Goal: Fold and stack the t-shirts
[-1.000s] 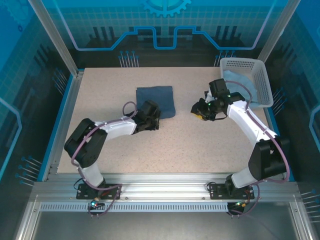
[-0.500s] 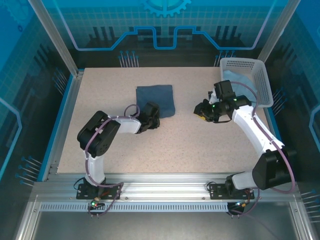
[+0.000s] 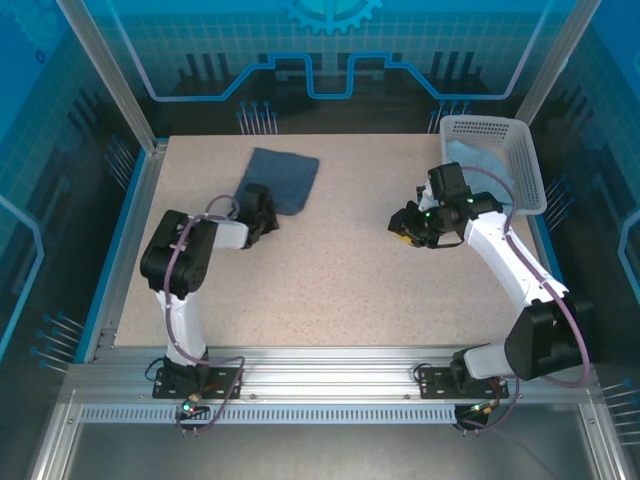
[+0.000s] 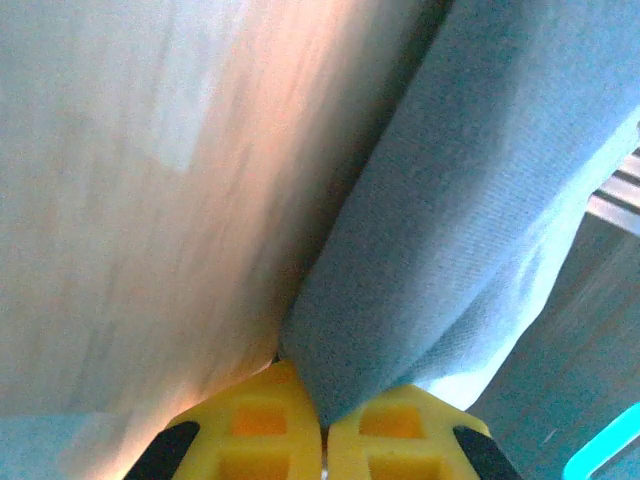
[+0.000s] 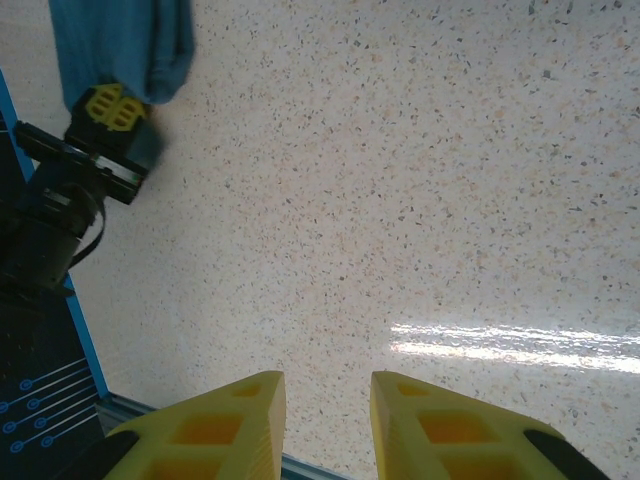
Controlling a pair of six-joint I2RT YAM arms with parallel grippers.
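Left of centre on the table (image 3: 350, 290), the left gripper (image 3: 265, 205) pinches the near edge of the dark t-shirt (image 3: 285, 175), cloth stretching away beyond it (1 pale t-shirt (image 3: 475, 157) lies in the basket (image 3: 485, 122)); the right gripper (image 3: 402, 222) hangs parted, empty.

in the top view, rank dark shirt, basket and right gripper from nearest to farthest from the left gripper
1. Dark shirt, back left, pinched in the shut jaws of the left gripper.
2. Right gripper, right of centre.
3. Basket, back right corner.
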